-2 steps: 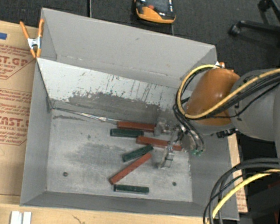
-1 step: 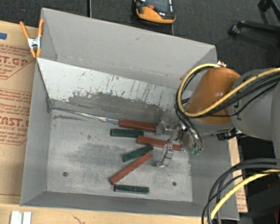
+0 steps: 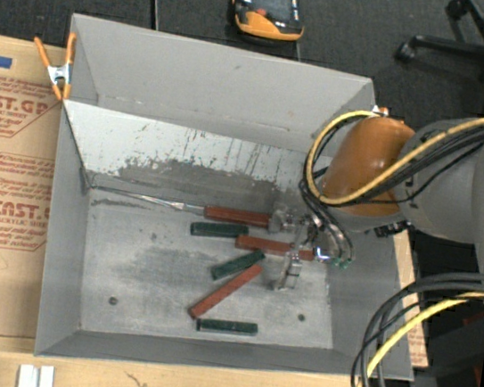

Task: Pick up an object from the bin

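Observation:
My gripper is down near the bin floor at the right, under the orange wrist cover. Its two fingers stand apart, one above and one below a short red-brown bar that lies crosswise between them; neither finger touches it. A dark green bar lies tilted just to the lower left of the gripper. Beneath that, a longer red-brown bar slants down to the left. Another red-brown bar lies level just above and left of the upper finger.
A dark green bar lies left of the gripper, and another green bar rests near the bin's front wall. The bin's right wall is close behind the gripper. The arm and its yellow cables hang over the right rim.

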Controlling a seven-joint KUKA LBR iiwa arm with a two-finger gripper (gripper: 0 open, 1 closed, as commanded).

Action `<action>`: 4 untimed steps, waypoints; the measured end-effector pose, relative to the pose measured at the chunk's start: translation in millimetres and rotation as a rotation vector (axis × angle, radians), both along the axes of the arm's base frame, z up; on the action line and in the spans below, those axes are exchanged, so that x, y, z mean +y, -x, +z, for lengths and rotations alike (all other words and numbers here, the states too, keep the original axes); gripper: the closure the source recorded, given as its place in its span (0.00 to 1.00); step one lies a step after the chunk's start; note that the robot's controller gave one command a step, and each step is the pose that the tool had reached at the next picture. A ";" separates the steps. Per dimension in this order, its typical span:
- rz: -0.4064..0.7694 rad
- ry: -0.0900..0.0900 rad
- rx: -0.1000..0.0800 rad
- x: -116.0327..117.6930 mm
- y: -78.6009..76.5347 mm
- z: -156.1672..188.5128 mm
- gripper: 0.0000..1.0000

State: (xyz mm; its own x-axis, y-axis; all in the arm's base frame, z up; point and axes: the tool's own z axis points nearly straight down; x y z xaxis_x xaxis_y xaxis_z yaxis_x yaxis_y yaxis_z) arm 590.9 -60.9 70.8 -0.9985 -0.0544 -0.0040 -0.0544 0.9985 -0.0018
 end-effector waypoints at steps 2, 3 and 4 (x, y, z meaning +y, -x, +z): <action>-0.093 -0.003 0.001 -1.1 -2.4 0.3 1.00; -0.093 -0.003 0.007 -0.9 -0.6 5.5 1.00; -0.093 -0.004 0.013 -0.7 1.3 26.2 1.00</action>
